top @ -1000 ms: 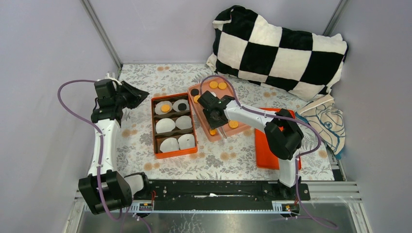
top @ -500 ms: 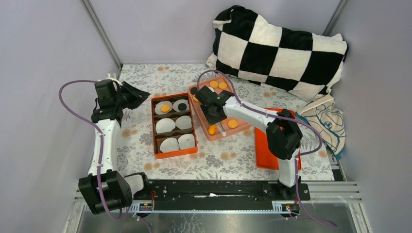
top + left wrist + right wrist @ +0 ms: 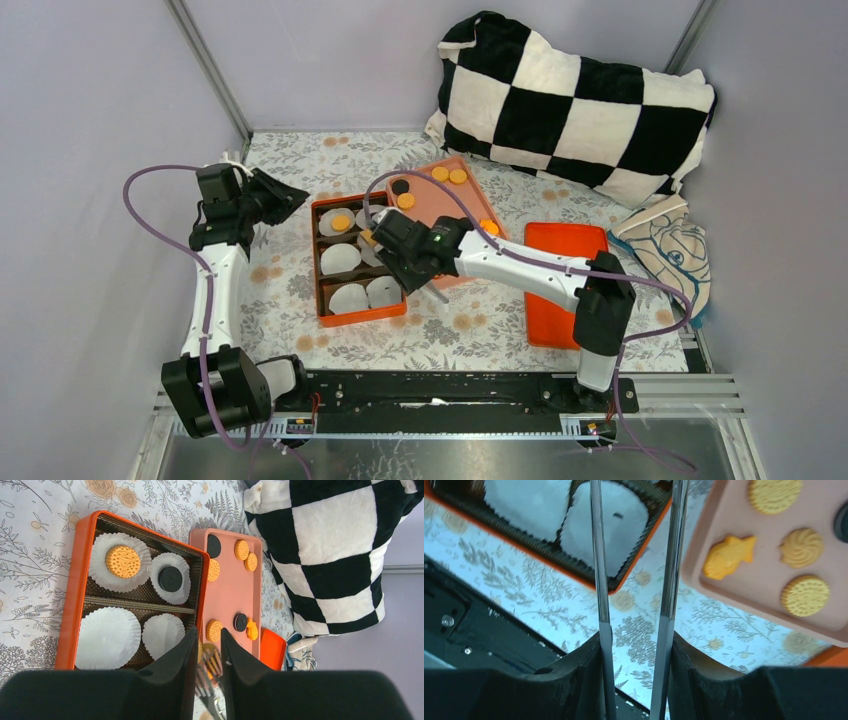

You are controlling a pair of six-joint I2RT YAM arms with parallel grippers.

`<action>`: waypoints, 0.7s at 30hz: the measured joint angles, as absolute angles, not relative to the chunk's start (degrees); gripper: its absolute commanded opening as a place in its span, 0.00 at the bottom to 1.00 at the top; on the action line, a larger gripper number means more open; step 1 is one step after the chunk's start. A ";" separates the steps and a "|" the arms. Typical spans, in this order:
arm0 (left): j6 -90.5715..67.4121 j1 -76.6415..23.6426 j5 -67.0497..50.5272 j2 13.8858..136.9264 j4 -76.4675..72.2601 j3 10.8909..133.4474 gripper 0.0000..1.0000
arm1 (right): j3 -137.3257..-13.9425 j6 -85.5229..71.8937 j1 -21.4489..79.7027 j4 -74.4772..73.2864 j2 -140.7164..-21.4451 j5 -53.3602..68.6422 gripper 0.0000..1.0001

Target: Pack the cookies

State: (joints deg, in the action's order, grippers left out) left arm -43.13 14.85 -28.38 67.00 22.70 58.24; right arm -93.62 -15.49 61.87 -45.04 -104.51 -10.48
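Right jaws, clamped on a cookie (image 3: 204, 653), hover at the box (image 3: 75, 590) rim; an empty cup (image 3: 162, 635) lies just leftward. Left jaws slightly apart.

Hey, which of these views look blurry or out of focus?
Left wrist view: the left gripper is a dark blur, cookies behind it sharp. Right wrist view: cookies slightly blurred, right gripper's dark base soft. Top view: evenly lit, sharp throughout.

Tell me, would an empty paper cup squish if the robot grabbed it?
Probably: the empty cup looks like thin pleated paper, so it would likely crumple. It seems very light, so a nudge might slide it around the box.
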 measured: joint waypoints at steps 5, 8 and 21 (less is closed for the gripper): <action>-43.13 14.85 -28.40 66.98 22.70 58.24 0.27 | -91.15 -15.84 63.33 -44.99 -104.53 -8.93 0.07; -43.13 14.85 -28.42 66.89 22.70 58.24 0.27 | -90.63 -15.90 63.20 -44.97 -104.99 -9.37 0.08; -42.92 14.85 -28.47 66.89 22.70 58.24 0.28 | -91.05 -15.66 63.16 -44.42 -109.89 -12.10 0.45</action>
State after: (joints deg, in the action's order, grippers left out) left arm -42.92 14.85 -28.47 66.89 22.70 58.24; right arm -91.05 -15.66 63.16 -44.42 -109.89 -12.10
